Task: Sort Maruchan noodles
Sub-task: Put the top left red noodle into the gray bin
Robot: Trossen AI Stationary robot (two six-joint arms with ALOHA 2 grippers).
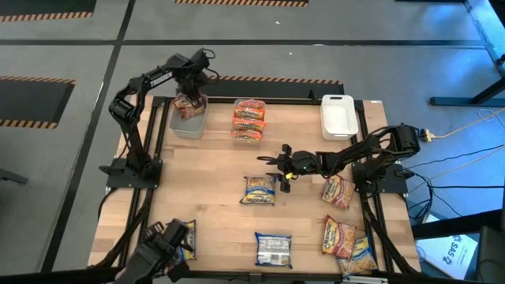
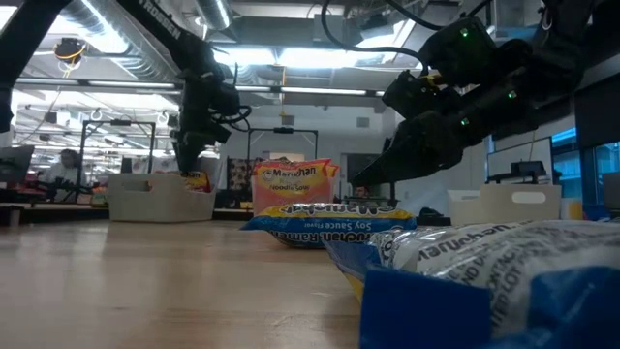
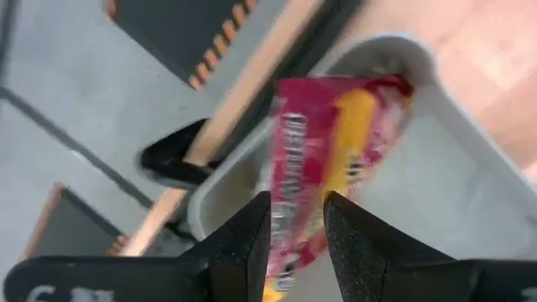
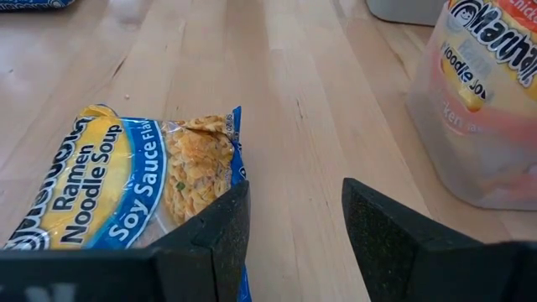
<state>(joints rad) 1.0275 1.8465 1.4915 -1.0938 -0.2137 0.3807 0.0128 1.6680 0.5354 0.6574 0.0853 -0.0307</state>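
My left gripper (image 3: 296,205) hangs over the clear bin (image 3: 436,168) at the table's far left, part open at a dark red-and-yellow noodle packet (image 3: 323,159). In the high view the packet (image 1: 189,103) sits above that bin (image 1: 188,122). My right gripper (image 4: 294,201) stands open and low over the table's middle (image 1: 282,175), nothing between its fingers. A blue-yellow packet (image 4: 117,184) lies flat on the wood just beside one of its fingers. My left gripper holds its two fingers apart at the red-and-yellow packet's upper end (image 3: 294,243). The fingers come from above, pointing down. The packet leans below them in the bin. Whether its lower end touches the bin's floor I cannot tell.
A middle bin (image 1: 248,120) at the far edge holds pink-orange packets; a white bin (image 1: 338,116) stands to its right. Loose packets lie at the right (image 1: 338,192), near right (image 1: 341,237), near middle (image 1: 273,249) and near left (image 1: 188,237). Bare wood lies between them.
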